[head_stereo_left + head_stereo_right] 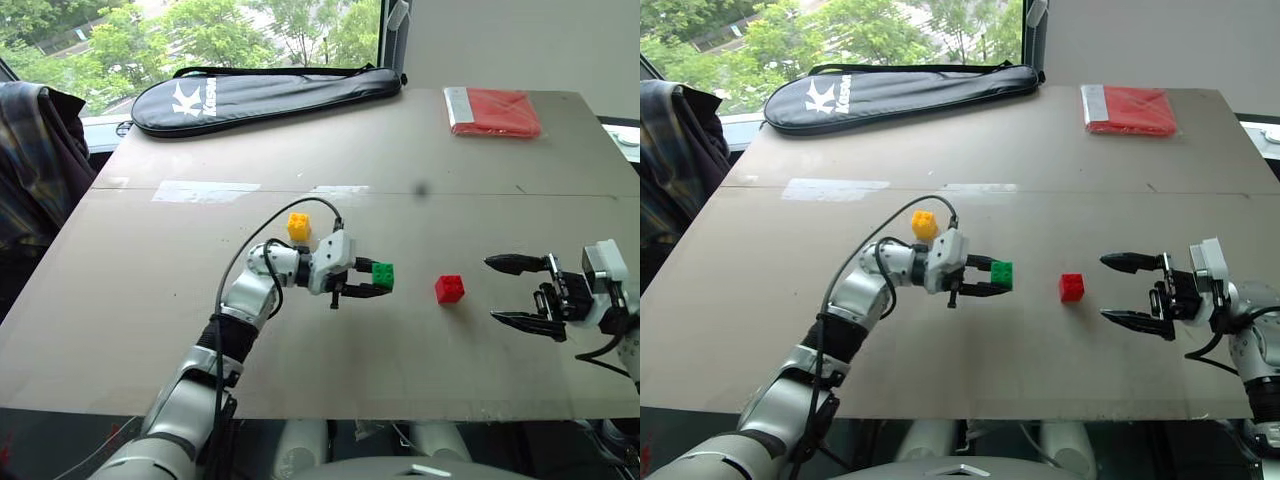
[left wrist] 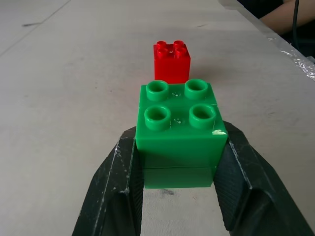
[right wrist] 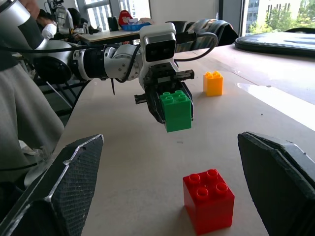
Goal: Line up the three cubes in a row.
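My left gripper (image 1: 376, 277) is shut on the green cube (image 1: 383, 275) and holds it just above the table, near the table's middle. Its black fingers (image 2: 115, 191) clamp the cube's two sides. The red cube (image 1: 449, 288) rests on the table a short way to the right of the green one. The yellow cube (image 1: 298, 226) sits behind my left wrist. To the right of the red cube my right gripper (image 1: 510, 291) stands wide open, pointing left at it, nothing between its fingers (image 3: 64, 182).
A black racket bag (image 1: 260, 96) lies along the table's far left edge. A flat red packet (image 1: 492, 110) sits at the far right corner. A plaid garment (image 1: 35, 160) hangs off to the left. A strip of tape (image 1: 205, 190) marks the table.
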`<action>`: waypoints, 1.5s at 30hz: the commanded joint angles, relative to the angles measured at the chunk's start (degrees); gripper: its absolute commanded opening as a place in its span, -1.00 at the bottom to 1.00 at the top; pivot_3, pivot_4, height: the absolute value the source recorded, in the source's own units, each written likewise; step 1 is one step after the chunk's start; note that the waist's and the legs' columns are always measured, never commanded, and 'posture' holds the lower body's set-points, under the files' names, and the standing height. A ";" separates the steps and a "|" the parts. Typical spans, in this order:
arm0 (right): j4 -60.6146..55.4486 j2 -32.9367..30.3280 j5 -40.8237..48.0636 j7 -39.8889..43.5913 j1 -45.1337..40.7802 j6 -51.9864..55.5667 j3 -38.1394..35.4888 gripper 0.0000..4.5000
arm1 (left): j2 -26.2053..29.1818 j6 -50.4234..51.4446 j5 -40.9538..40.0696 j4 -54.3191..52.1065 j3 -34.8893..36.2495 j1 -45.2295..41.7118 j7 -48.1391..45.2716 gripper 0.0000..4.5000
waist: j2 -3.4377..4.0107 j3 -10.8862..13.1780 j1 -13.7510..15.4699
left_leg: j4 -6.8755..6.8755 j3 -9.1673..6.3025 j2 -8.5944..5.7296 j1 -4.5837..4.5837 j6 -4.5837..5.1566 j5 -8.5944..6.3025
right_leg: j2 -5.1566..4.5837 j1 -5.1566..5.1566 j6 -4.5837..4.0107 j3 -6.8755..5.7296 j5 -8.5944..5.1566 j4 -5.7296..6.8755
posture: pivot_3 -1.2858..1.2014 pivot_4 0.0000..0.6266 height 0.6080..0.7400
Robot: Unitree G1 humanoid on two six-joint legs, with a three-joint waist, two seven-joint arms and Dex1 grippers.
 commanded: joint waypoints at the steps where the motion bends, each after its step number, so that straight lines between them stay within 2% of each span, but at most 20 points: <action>1: -0.68 -0.94 -0.25 2.71 1.08 -1.82 -3.20 1.00 | -2.71 -3.65 2.15 3.94 -0.90 -2.23 0.68 -0.42 | -0.01 0.01 -0.01 | 0.01 -0.01 0.00 -0.03 0.00 0.00 | 0.00 -0.01 0.01 -0.01 0.00 -0.01 | 0.03 -0.52 0.52; 8: -0.56 -0.19 -1.45 2.71 2.15 -2.27 -5.05 1.00 | -5.78 -4.26 4.21 5.42 -1.68 -2.34 1.21 -0.42 | -0.02 0.01 0.01 | 0.03 -0.01 -0.02 -0.04 0.00 0.00 | -0.02 -0.01 0.01 0.02 0.00 -0.03 | 0.03 -0.52 0.52; 16: 0.31 0.20 -1.95 2.71 1.63 -2.63 -5.41 1.00 | -5.69 -2.43 5.28 4.77 -1.78 -1.62 1.58 -0.42 | -0.02 0.01 0.00 | 0.03 -0.04 -0.02 -0.04 0.00 0.00 | -0.02 -0.01 0.01 -0.01 0.00 0.00 | 0.03 -0.52 0.52; 17: 0.57 0.20 -1.93 2.71 1.50 -2.74 -5.32 1.00 | -5.58 -2.44 5.61 4.98 -1.83 -1.58 1.86 -0.06 | -0.02 0.01 0.00 | 0.03 -0.04 -0.02 -0.04 0.00 0.00 | -0.02 -0.01 0.01 0.00 0.00 0.00 | 0.03 -0.52 0.52; 22: 0.81 -0.03 -1.51 2.71 1.46 -3.05 -4.79 1.00 | -5.61 -1.94 5.85 4.65 -1.61 -1.04 2.47 0.94 | -0.02 0.01 -0.01 | 0.03 -0.03 -0.02 -0.04 0.00 0.00 | -0.02 -0.01 0.01 0.00 0.00 0.00 | 0.03 -0.52 0.52; 23: 0.83 -0.06 -1.50 2.71 1.44 -3.14 -4.64 1.00 | -5.69 -2.11 6.03 4.69 -1.58 -0.84 2.95 0.98 | -0.02 0.01 -0.01 | 0.03 -0.03 -0.02 -0.03 0.00 0.00 | -0.02 -0.01 0.01 0.00 0.00 0.01 | 0.03 -0.52 0.52; 27: 0.94 -0.12 -1.54 2.71 1.49 -3.38 -4.39 1.00 | -5.80 -4.79 7.58 5.20 -1.61 -0.50 5.80 0.98 | -0.01 0.01 0.00 | 0.03 -0.03 -0.02 -0.02 0.00 0.00 | -0.03 0.00 0.01 0.00 0.00 0.02 | 0.03 -0.52 0.52; 33: 0.71 -0.17 -1.50 2.71 1.69 -3.42 -4.49 1.00 | -4.55 -4.21 3.10 -1.13 1.05 0.35 4.01 0.98 | -0.01 0.01 -0.09 | 0.05 -0.03 -0.01 0.01 0.00 0.00 | -0.03 0.00 0.00 0.03 0.00 0.05 | 0.03 -0.52 0.52; 37: 0.35 -0.10 -1.39 2.71 1.92 -3.21 -4.37 1.00 | -1.06 8.06 -9.81 -17.40 7.81 0.97 2.97 0.98 | 0.00 0.06 -0.10 | 0.05 -0.10 0.04 -0.06 -0.01 0.00 | -0.03 -0.06 0.00 -0.03 0.00 0.07 | 0.03 -0.52 0.52; 40: 0.48 0.13 -1.33 2.71 1.82 -3.26 -4.13 1.00 | 3.86 14.72 -16.71 -26.07 12.54 4.15 2.27 0.98 | 0.02 0.05 -0.18 | 0.04 -0.24 0.06 -0.02 -0.01 0.00 | -0.04 -0.04 0.01 -0.01 0.00 0.09 | 0.03 -0.52 0.52; 45: 0.25 2.00 -0.96 2.32 0.48 -1.62 -5.51 1.00 | 6.40 16.05 -14.33 -27.38 19.99 7.26 14.65 0.98 | 0.01 0.08 -0.54 | 0.03 -0.28 0.05 0.09 -0.01 0.01 | -0.04 0.03 0.01 0.04 0.00 0.09 | 0.03 -0.52 0.52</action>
